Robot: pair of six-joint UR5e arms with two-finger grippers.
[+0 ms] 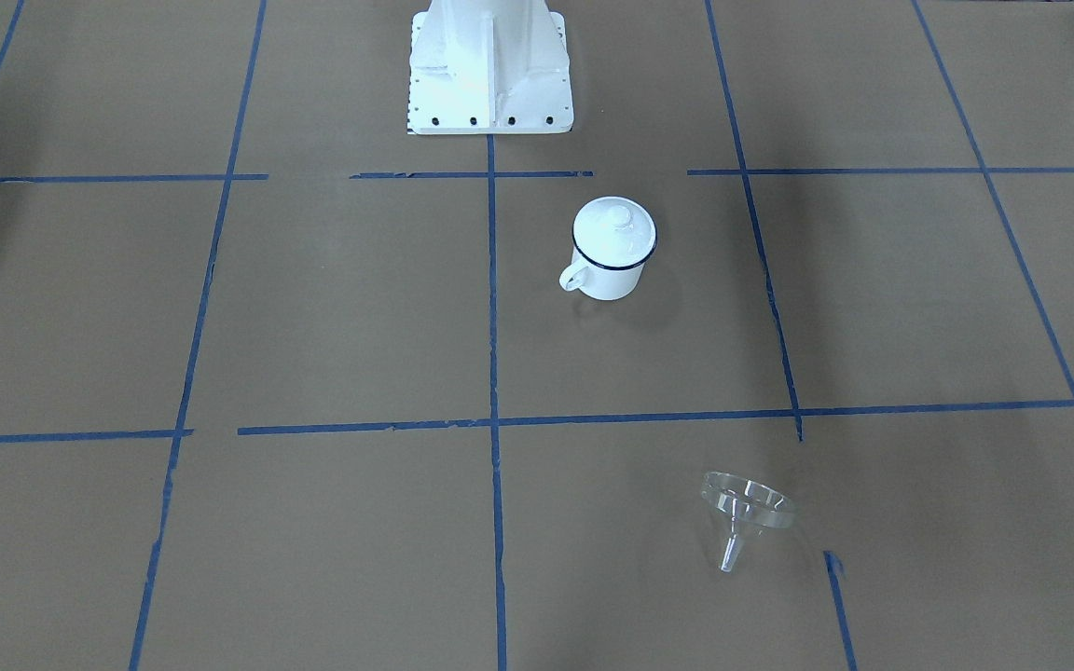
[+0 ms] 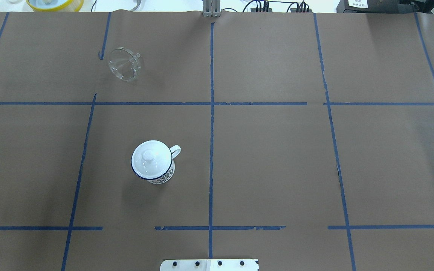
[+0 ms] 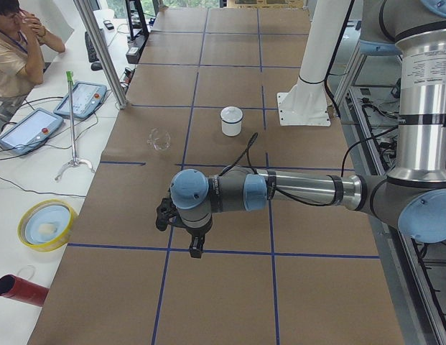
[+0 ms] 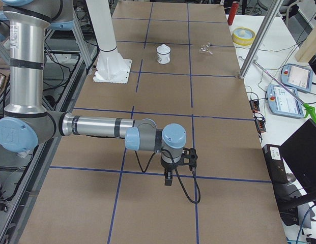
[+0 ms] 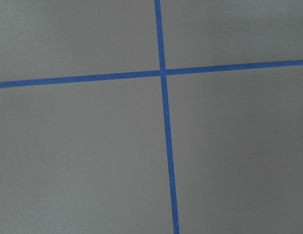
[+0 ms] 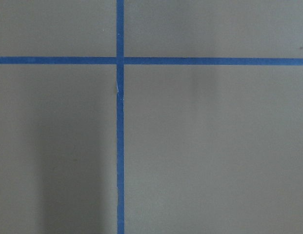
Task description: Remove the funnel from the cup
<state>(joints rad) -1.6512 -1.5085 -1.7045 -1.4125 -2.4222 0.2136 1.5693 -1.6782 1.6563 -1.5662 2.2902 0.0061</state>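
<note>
Funnel (image 1: 744, 511) lies tipped, well apart from cup (image 1: 613, 250) (lidded); left hand (image 3: 197, 250), right hand (image 4: 168, 180): empty; whether open, cannot tell.

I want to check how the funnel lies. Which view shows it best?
The exterior front-facing view: the funnel is nearest there, on its side, rim and spout both plain. Overhead shows it smaller. Side views show a tiny glint; wrist views only the table.

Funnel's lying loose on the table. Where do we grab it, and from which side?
Probably the raised part of the rim, from above. The funnel lies tipped on its side, wide mouth tilted up toward the robot's base, thin spout pointing away, low by the table. One finger inside the mouth, one on the outer cone wall.
</note>
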